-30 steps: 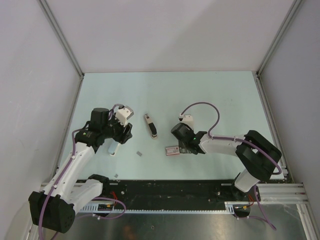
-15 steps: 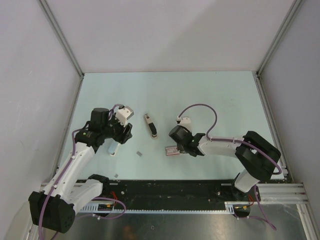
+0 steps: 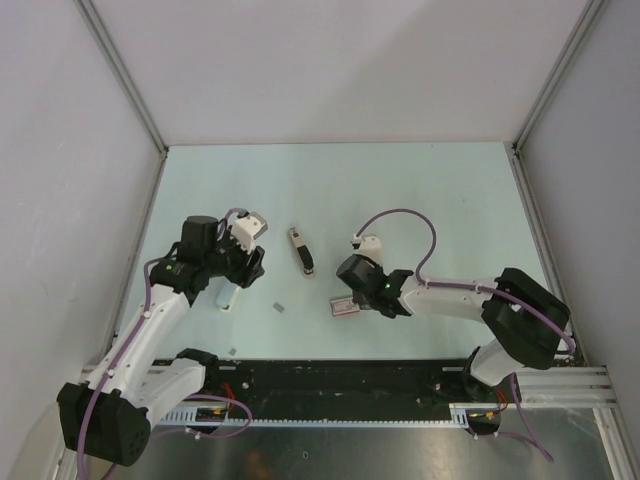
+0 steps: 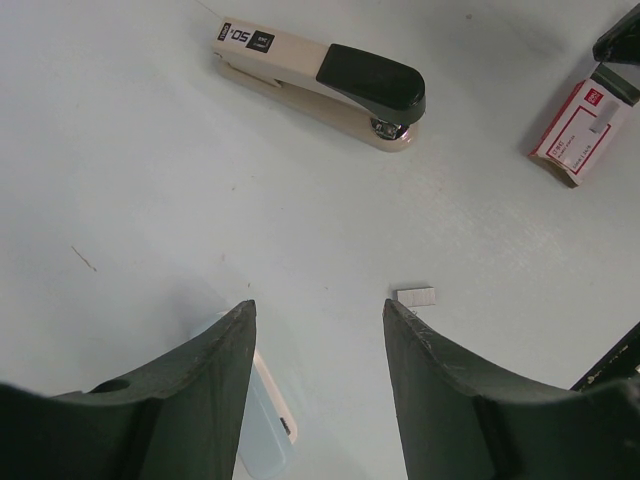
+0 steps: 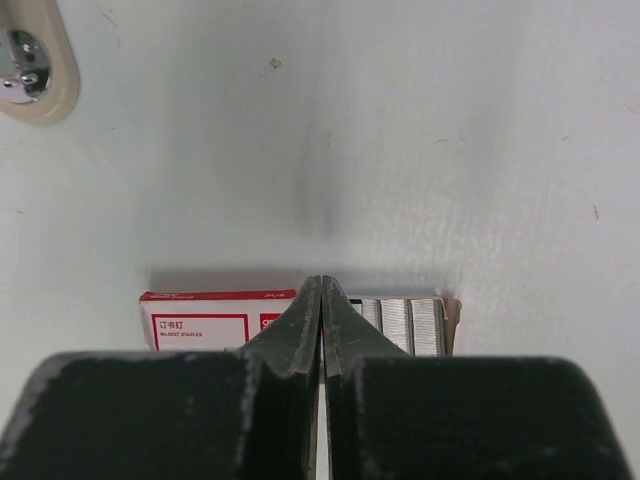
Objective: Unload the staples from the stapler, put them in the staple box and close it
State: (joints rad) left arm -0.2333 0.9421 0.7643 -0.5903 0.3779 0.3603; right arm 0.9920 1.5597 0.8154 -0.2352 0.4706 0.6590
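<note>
Pink staple box (image 5: 200, 322) at my right gripper (image 5: 320, 285) tips, fingers pressed together; one nudge could spill spares. Left gripper (image 4: 318, 306) spread, empty; stapler (image 4: 320, 80) untouched.

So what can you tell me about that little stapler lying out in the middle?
The stapler is small and slim, with a beige, plastic-looking body, a black cap over its nose end and a shiny metal part under that nose. A dark label with pale digits sits on the back end. It looks shut and rests on the pale table, near the middle, angled slightly. Nothing touches it.
</note>
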